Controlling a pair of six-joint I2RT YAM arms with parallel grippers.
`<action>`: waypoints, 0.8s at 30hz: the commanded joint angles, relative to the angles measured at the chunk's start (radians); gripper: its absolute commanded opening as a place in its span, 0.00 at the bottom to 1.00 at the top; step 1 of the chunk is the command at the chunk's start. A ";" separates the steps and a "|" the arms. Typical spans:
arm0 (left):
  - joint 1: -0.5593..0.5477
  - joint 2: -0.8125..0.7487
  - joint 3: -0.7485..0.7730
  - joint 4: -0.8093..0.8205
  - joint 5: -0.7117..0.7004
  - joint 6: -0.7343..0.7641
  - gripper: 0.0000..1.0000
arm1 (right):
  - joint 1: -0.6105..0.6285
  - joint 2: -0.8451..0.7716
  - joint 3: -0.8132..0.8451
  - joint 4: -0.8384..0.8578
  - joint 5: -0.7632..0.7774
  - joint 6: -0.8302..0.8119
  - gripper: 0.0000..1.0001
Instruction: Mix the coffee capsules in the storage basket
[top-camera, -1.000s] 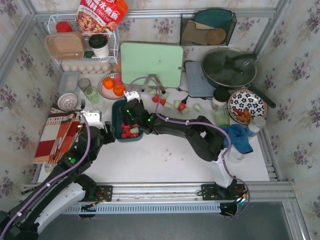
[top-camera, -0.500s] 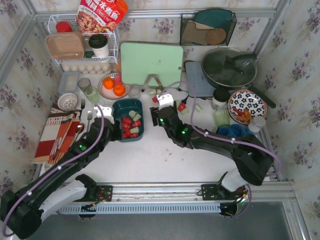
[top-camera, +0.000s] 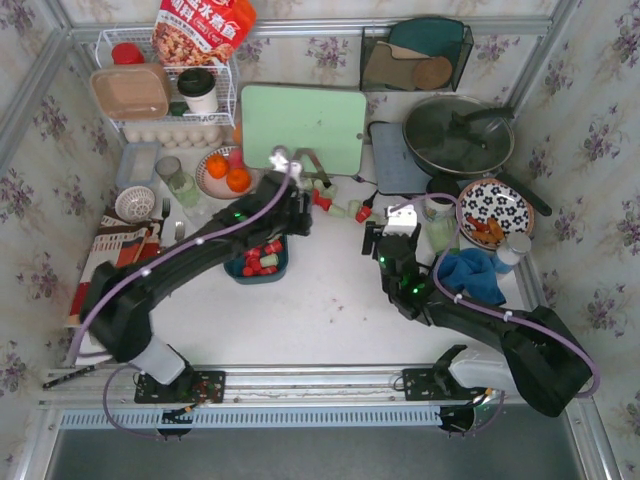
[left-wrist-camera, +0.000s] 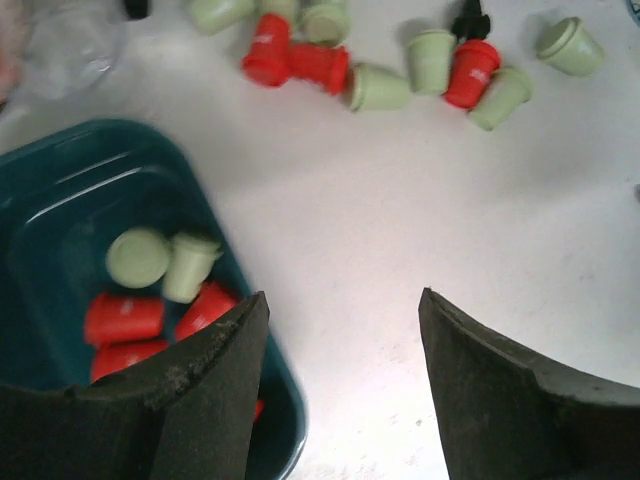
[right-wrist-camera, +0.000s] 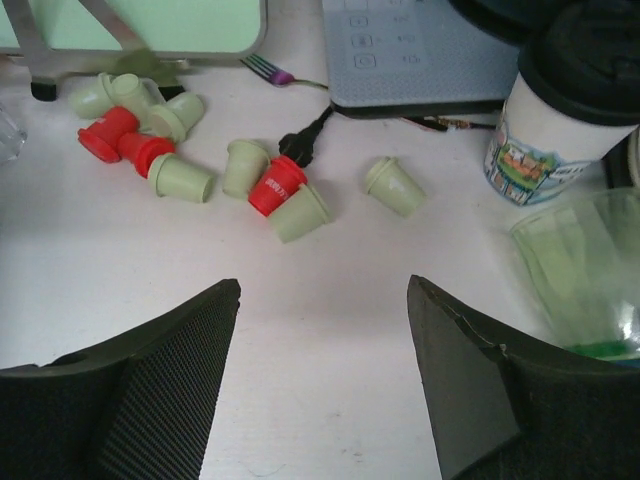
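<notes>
Partly done: some coffee capsules (left-wrist-camera: 125, 318) in storage basket (left-wrist-camera: 70, 190), many loose on table (right-wrist-camera: 320, 400); left gripper (left-wrist-camera: 342, 330), right gripper (right-wrist-camera: 323, 300) spread apart, empty.

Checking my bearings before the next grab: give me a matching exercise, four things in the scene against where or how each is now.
1 storage basket
2 loose capsules
3 right gripper
4 oranges

a on the round plate
b open, empty, above bare table
c scattered near the black plug
d holding red and green capsules

Pairs: 1-d, 2-c, 3-b, 4-a
</notes>
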 joint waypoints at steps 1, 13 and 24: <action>-0.048 0.209 0.193 -0.071 -0.014 0.031 0.65 | -0.013 0.022 -0.015 0.090 0.046 0.053 0.75; -0.091 0.669 0.581 -0.002 -0.120 0.112 0.65 | -0.012 -0.025 -0.013 0.060 0.015 0.089 0.75; -0.089 0.927 0.879 -0.109 -0.210 0.143 0.65 | -0.013 -0.060 -0.013 0.041 -0.011 0.099 0.75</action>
